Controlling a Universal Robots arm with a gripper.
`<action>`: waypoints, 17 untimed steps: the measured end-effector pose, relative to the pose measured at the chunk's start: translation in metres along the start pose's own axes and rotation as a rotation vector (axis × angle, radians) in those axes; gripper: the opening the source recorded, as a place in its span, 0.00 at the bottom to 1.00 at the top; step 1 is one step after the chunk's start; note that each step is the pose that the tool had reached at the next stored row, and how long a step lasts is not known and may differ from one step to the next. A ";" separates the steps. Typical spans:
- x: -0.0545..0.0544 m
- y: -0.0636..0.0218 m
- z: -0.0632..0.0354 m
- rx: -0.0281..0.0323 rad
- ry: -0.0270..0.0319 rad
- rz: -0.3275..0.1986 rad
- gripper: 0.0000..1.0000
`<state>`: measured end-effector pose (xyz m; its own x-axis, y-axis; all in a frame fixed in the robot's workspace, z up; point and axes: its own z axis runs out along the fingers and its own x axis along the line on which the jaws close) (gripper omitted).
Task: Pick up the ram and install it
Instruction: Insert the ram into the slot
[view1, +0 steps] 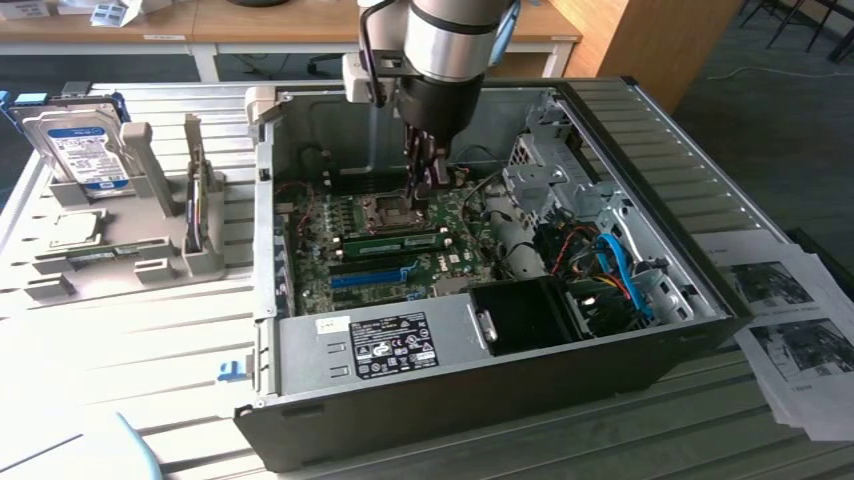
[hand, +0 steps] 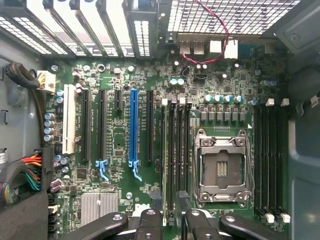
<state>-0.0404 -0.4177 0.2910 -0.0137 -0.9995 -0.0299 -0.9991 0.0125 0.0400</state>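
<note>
The ram is a thin green stick standing in a slot on the motherboard, inside the open computer case. In the wrist view the ram shows edge-on, beside the empty black memory slots. My gripper hangs inside the case just above the board, near the ram's end. Its two dark fingers stand one on each side of the ram's line, and the gripper is open, holding nothing.
A bright blue slot strip and the CPU socket flank the ram. Cables, a black box and the case walls crowd the inside. A hard drive stands in a grey holder at the exterior view's left. Papers lie at its right.
</note>
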 end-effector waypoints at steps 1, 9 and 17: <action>0.000 0.0000 -0.0007 0.0000 -0.0001 0.000 0.24; 0.000 0.0002 -0.0048 0.0001 -0.0002 0.000 0.24; 0.000 0.0003 -0.0072 -0.0001 0.0002 0.000 0.24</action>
<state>-0.0404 -0.4178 0.2982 -0.0138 -0.9995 -0.0297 -0.9991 0.0126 0.0401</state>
